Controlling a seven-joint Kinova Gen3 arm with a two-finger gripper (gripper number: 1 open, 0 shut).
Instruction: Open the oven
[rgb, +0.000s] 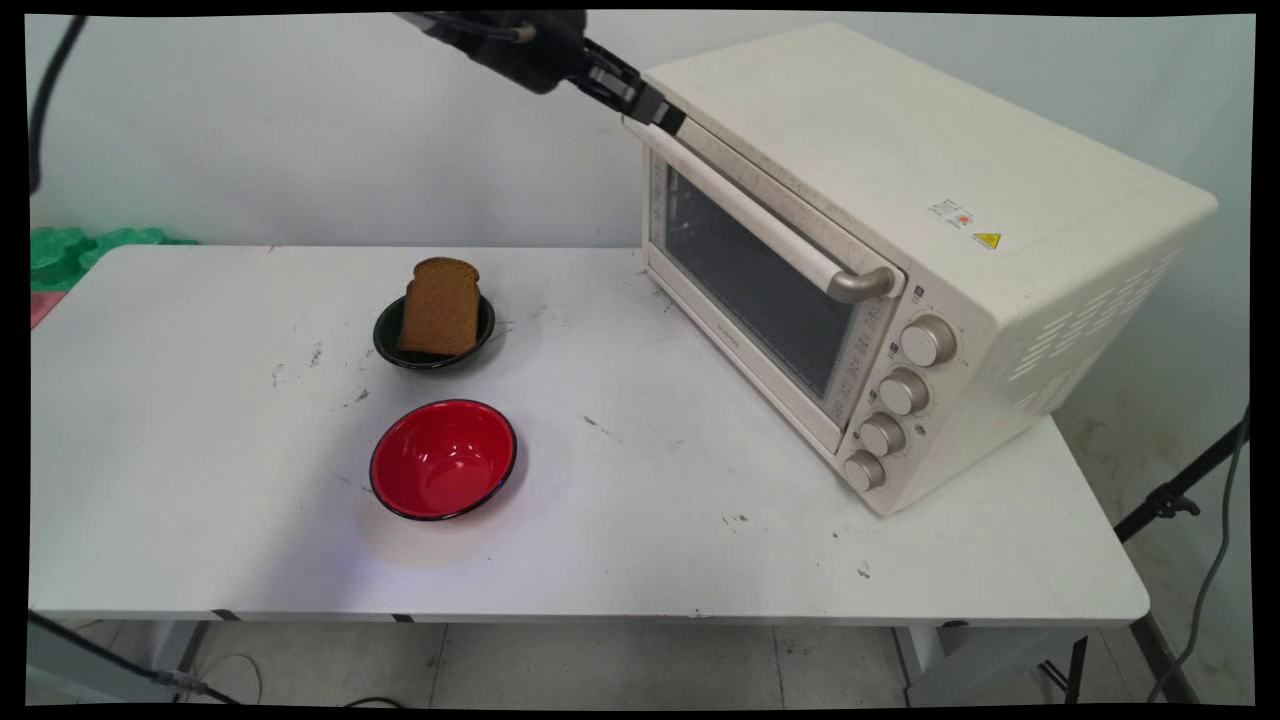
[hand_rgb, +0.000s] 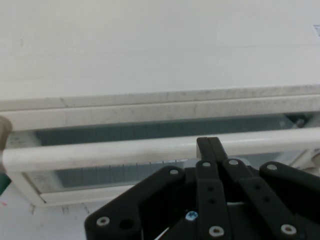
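A cream toaster oven (rgb: 900, 200) stands on the right of the white table (rgb: 650, 520), its glass door closed. My gripper (rgb: 663, 113) is up at the far end of the oven's door handle (rgb: 745, 210), at the door's top corner. In the hand view the two black fingers (hand_rgb: 210, 150) are pressed together, shut with nothing between them. Their tips lie against the pale handle bar (hand_rgb: 125, 150), with the door glass (hand_rgb: 100, 131) behind it. A slice of brown bread (rgb: 440, 305) leans in a small black bowl (rgb: 386, 345) at mid-table.
An empty red bowl (rgb: 443, 458) with a dark rim sits in front of the black bowl. Several knobs (rgb: 903, 390) run down the oven's right front. Green foam pieces (rgb: 80, 250) lie beyond the table's left end. A black stand leg (rgb: 1180, 490) rises at the right.
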